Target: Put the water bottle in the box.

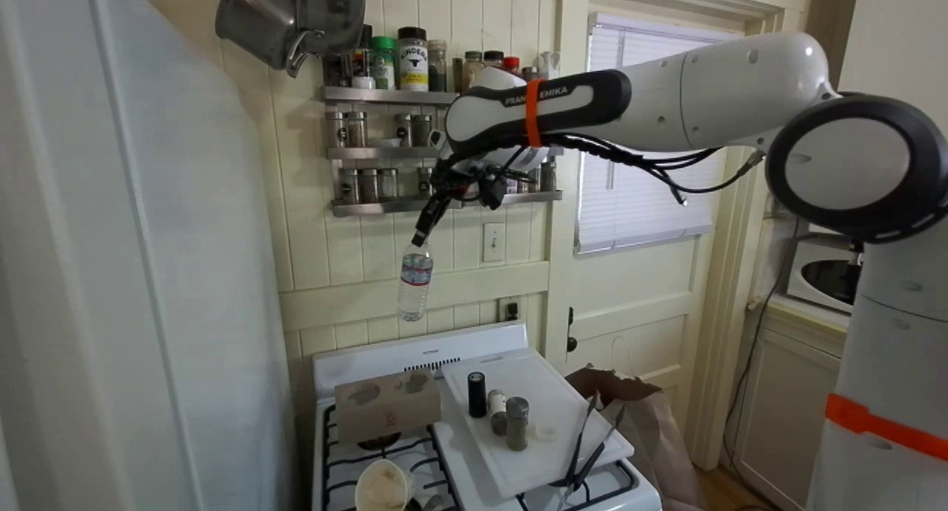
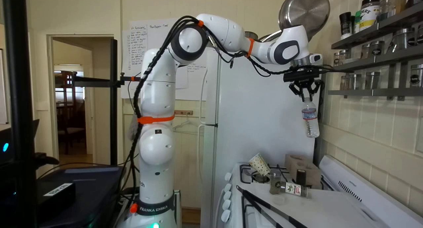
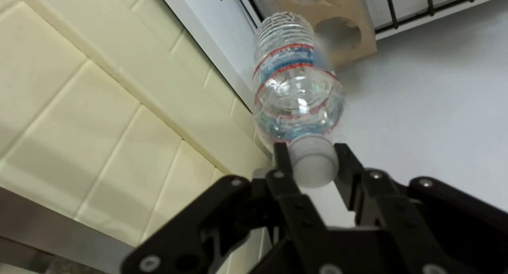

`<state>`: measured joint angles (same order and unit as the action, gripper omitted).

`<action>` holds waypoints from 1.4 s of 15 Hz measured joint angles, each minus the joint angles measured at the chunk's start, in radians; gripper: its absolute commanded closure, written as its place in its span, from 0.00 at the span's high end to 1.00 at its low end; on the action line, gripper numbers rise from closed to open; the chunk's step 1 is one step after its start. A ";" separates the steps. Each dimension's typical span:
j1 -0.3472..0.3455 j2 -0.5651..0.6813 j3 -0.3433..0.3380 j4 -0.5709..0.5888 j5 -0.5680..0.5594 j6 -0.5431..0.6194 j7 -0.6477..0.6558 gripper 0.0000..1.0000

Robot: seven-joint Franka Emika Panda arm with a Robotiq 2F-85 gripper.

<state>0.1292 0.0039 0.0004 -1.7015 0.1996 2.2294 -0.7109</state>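
My pincer pinches the bottle by its cap; lowered this tilted, it could snag on the box.

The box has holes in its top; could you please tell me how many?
2 show on the box in an exterior view: one hole nearer the board, another hole nearer the fridge; none seems hidden.

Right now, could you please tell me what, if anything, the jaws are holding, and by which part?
The water bottle, held by its pale cap.
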 measured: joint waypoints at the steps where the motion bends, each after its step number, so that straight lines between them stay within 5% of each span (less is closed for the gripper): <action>1: 0.000 0.019 0.005 0.024 0.012 -0.003 -0.017 0.32; 2: -0.002 0.031 0.006 0.039 0.018 -0.005 -0.027 0.08; 13: -0.005 0.137 0.148 0.071 0.026 -0.004 -0.037 0.08; 21: -0.006 0.273 0.170 0.115 0.018 -0.004 -0.036 0.08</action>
<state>0.1227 0.2767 0.1701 -1.5861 0.2180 2.2252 -0.7468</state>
